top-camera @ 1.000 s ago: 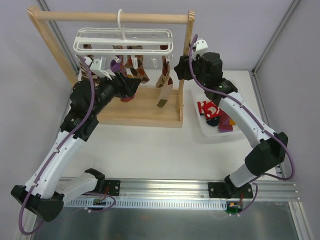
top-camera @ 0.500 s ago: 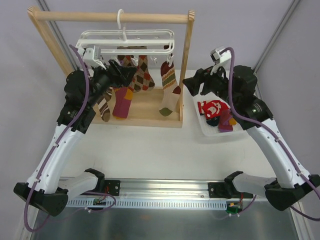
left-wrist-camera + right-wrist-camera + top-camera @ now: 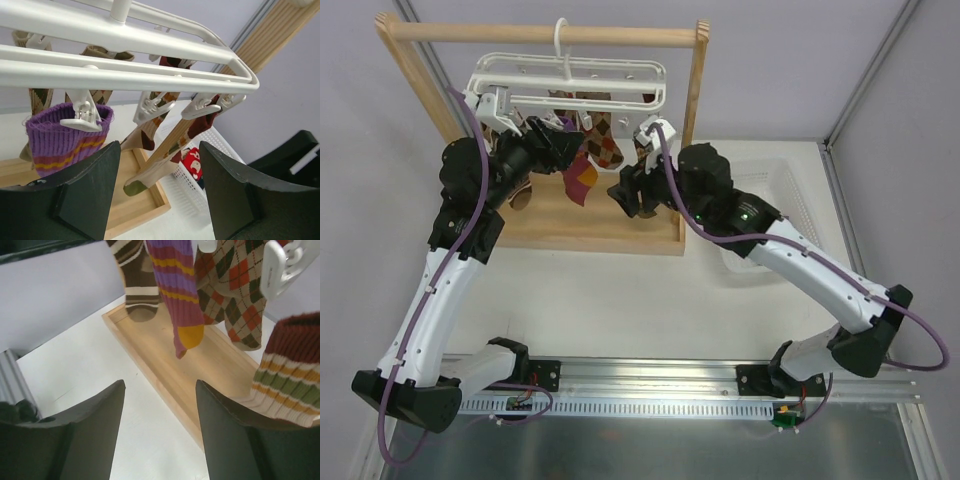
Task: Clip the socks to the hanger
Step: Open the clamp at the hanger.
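The white hanger (image 3: pixel 570 82) hangs by its hook from the wooden rack's top bar. Several socks hang from its clips: a purple one with orange toe (image 3: pixel 180 295), a brown argyle one (image 3: pixel 230 290), a brown-white striped one (image 3: pixel 137 285) and a brown, green and yellow banded one (image 3: pixel 290 375). The purple cuff sits in a clip (image 3: pixel 60 140) under the hanger rails (image 3: pixel 125 75). A red sock with white marks (image 3: pixel 192 162) lies in the basket. My left gripper (image 3: pixel 578 148) (image 3: pixel 160 200) is open and empty just below the hanger. My right gripper (image 3: pixel 618 195) (image 3: pixel 160 430) is open and empty, low in front of the hanging socks.
The wooden rack (image 3: pixel 540 33) has a tray-like base (image 3: pixel 200 370) under the socks. A white plastic basket (image 3: pixel 790 180) stands right of the rack, mostly hidden by my right arm in the top view; its mesh wall shows in the left wrist view (image 3: pixel 215 150).
My right arm has swung left from over the basket to the front of the rack. My left gripper stays under the hanger. The hanging socks have swung.
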